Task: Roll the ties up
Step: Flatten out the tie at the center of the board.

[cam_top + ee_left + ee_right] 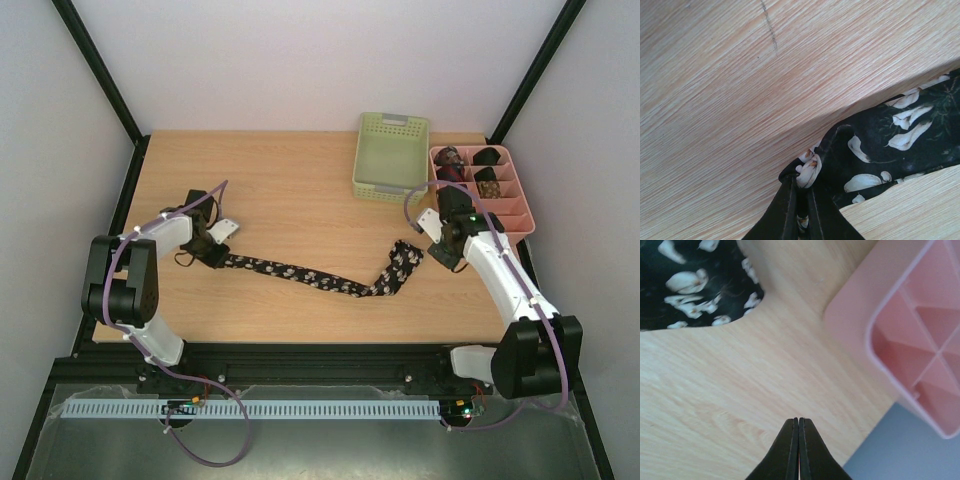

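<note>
My left gripper (801,197) is pinched tight on the thin end of the long black cloth tie with pale leaf marks (310,275). I think I hold it there so the tie lies stretched in a line across the middle of the wooden table (290,200), ready for rolling. My right gripper (798,422) is closed up with nothing in it, near the tie's wide end at the right. Close by, at the right edge, sits the pink plastic tray with little pockets (855,310), where small rolled ties (488,157) rest at the top end. The very tip of the long tie is hidden inside my left pinch. My right wrist view cuts off most of the tie and the tray.
</note>
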You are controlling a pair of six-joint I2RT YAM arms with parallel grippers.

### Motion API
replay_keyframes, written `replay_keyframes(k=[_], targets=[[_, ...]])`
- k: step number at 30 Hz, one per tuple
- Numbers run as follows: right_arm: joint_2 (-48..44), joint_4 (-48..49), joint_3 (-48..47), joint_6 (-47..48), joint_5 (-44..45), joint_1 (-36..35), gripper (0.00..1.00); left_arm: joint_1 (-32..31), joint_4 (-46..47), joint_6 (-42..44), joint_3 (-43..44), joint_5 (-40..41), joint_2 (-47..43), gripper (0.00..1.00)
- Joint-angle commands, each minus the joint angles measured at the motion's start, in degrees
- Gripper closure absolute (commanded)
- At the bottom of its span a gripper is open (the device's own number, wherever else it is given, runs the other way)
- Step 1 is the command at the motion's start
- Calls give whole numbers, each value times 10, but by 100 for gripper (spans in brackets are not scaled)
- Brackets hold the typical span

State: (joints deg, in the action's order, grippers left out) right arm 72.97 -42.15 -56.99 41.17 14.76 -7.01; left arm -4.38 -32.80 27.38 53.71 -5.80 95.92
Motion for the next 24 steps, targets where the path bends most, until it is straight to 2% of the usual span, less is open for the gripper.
replay_keyframes(k=[1, 3, 5, 9, 12, 16, 22, 24], targets=[[109, -73, -152, -94, -125, -1, 46, 5, -32, -7, -6, 1, 28, 98], [185, -130, -254, -118, -177, -3, 40, 5, -31, -6, -4, 4, 27, 98], [253, -159, -326, -139, -203, -12, 40, 5, -30, -7, -3, 4, 27, 98], [356, -190, -400, -136, -149, -69, 38, 5, -26, -11, -7, 4, 22, 98], [387, -174, -379, -101, -81, -107, 36, 5, -19, -13, -17, 6, 15, 98], [421, -184, -352, -65, -11, -117, 35, 5, -15, -14, -22, 6, 15, 98], [393, -183, -250, -11, 57, -117, 33, 6, -12, -11, -18, 8, 22, 98], [383, -172, -213, -3, 76, -117, 36, 5, -11, -8, -15, 9, 25, 98]])
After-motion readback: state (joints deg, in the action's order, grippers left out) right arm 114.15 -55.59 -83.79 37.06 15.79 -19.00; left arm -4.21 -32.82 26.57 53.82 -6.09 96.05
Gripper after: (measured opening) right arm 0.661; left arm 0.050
